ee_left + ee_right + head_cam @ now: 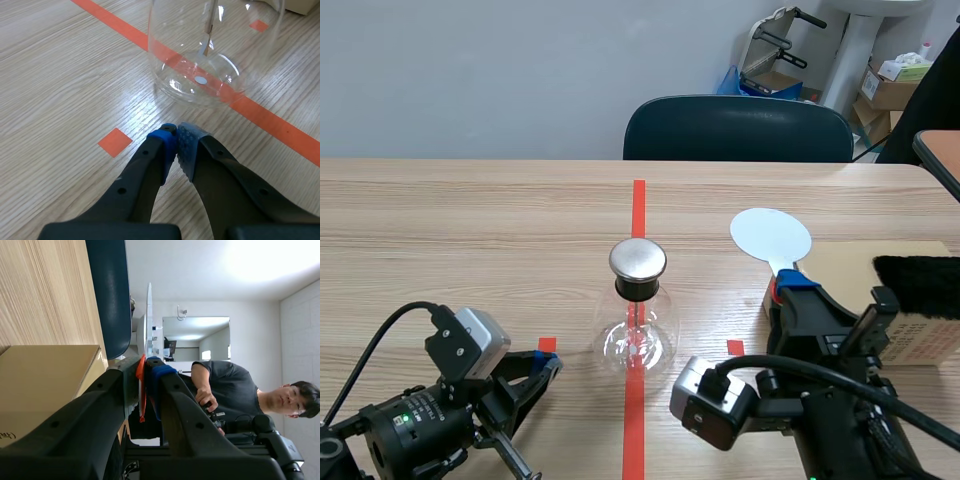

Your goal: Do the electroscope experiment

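Note:
The electroscope, a clear glass flask (637, 335) with a round metal cap (638, 259), stands on the red centre tape line. My left gripper (548, 365) rests low on the table to its left, shut on nothing; in the left wrist view its pads (177, 137) meet just short of the flask (200, 85), whose inner rod (210, 25) hangs down. My right gripper (790, 290), right of the flask, is shut on the red handle (142, 390) of a white disc paddle (771, 236). The disc (148, 315) shows edge-on ahead of the fingers.
A cardboard box (865, 285) lies at the right with a black furry cloth (920, 285) on it, close behind the right gripper. A dark chair (738, 128) stands past the far edge. The right wrist view shows a person (235, 390) beyond the table.

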You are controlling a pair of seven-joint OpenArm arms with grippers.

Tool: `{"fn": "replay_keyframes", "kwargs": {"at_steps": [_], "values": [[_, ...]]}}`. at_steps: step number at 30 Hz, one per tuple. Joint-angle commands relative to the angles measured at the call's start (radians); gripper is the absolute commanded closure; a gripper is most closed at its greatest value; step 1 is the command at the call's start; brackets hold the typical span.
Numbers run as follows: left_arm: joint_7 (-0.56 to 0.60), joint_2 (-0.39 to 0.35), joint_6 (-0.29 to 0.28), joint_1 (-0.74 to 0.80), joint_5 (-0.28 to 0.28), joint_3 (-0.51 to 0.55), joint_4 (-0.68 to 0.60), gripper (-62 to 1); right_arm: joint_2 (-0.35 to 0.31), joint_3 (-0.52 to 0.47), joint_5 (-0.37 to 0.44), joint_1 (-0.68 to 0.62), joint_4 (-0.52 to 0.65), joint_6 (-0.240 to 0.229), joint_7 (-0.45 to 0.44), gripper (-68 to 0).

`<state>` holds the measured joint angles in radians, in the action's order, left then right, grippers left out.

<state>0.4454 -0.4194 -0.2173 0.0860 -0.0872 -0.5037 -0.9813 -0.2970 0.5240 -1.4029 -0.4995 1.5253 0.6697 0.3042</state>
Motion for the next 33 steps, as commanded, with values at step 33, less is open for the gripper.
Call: {"fn": "replay_keyframes", "kwargs": {"at_steps": [33], "values": [[-0.001, 0.003, -0.002, -0.003, -0.006, -0.002, -0.013, -4.0, -0.013, -0.006, -0.003, 0.003, 0.016, 0.011, 0.012, -1.0]]}}
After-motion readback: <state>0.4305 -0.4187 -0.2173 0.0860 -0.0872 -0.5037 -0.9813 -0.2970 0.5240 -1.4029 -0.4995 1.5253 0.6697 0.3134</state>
